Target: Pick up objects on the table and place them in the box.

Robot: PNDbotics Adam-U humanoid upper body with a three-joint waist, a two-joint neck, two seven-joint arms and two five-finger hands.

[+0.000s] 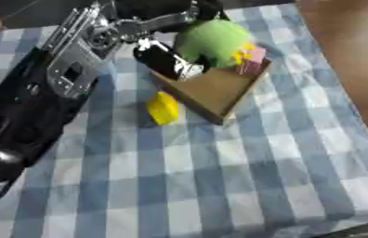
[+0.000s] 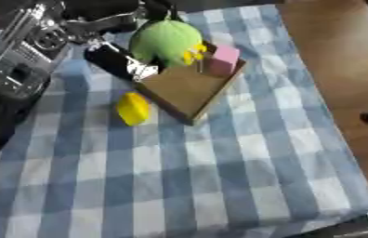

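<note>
The robot's left hand [image 1: 171, 58] reaches in from the upper left, over the near-left edge of a shallow cardboard box [image 1: 212, 90]. Its black fingers [image 2: 118, 60] curl round the side of a big green ball [image 1: 212, 42], which is held up above the box's far end, partly over the rim. Just beyond the fingers, on the ball's far side, a pink block [image 2: 224, 60] stands in the box, and a small yellow piece [image 2: 193, 55] is attached to the ball.

The ball looks matte and slightly fuzzy, probably light and soft; its width suggests a grip across the middle. Below the fingers, outside the box and just beside its wall, lies a yellow block [image 1: 163, 108]. It looks small, stiff and light, best pinched across its narrow sides.

The box and the yellow block rest on a blue-and-white checked tablecloth [image 1: 220, 176], which may wrinkle under a sliding touch. Bare brown floor [image 2: 342, 69] shows at right. A black tip of the right hand shows at the right edge.
</note>
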